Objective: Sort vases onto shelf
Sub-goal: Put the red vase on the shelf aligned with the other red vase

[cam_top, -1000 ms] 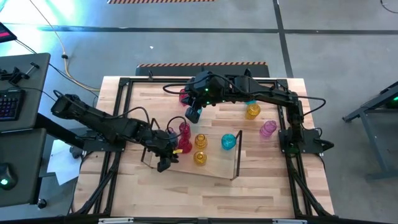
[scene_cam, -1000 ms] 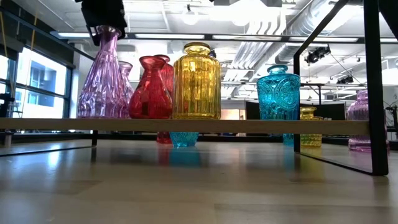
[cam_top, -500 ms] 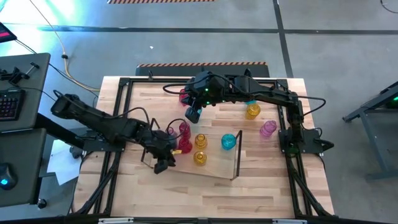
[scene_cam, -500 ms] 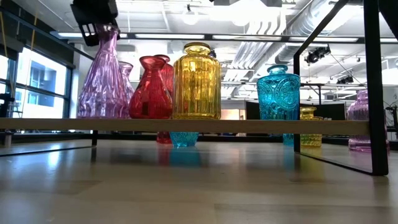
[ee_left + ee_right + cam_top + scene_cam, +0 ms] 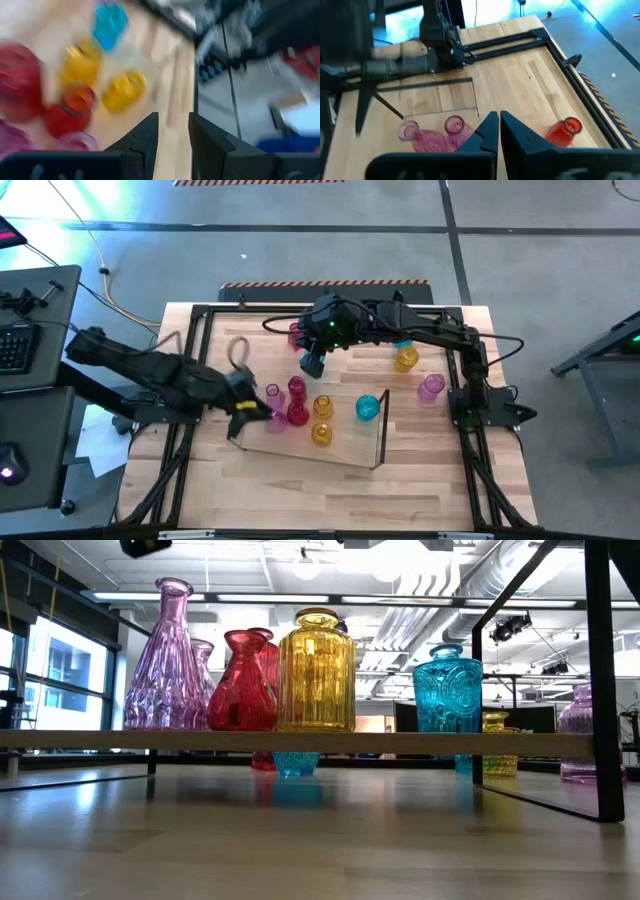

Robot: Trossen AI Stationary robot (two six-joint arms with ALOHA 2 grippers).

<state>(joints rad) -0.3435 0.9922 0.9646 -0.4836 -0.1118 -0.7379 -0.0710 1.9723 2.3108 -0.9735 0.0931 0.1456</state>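
Glass vases in pink, red, amber and cyan stand on the shelf (image 5: 345, 442), a low wooden board held up by dark end frames above the wooden bench (image 5: 420, 480). Seen from table height, a tall pink vase (image 5: 161, 658) stands at one end, then a red vase (image 5: 241, 683), a wide amber vase (image 5: 316, 673) and a cyan vase (image 5: 447, 690) in a row, all upright. Off the shelf, another amber vase (image 5: 406, 358) and a pink vase (image 5: 431, 387) stand on the bench toward the right side, and a red one (image 5: 562, 131) stands near the far edge. The left claw (image 5: 250, 406) hangs just beside the shelf's left end, its fingers (image 5: 145, 136) slightly parted and pinching nothing. The right claw (image 5: 312, 363) hovers beyond the shelf's far side, its fingers pressed together and empty.
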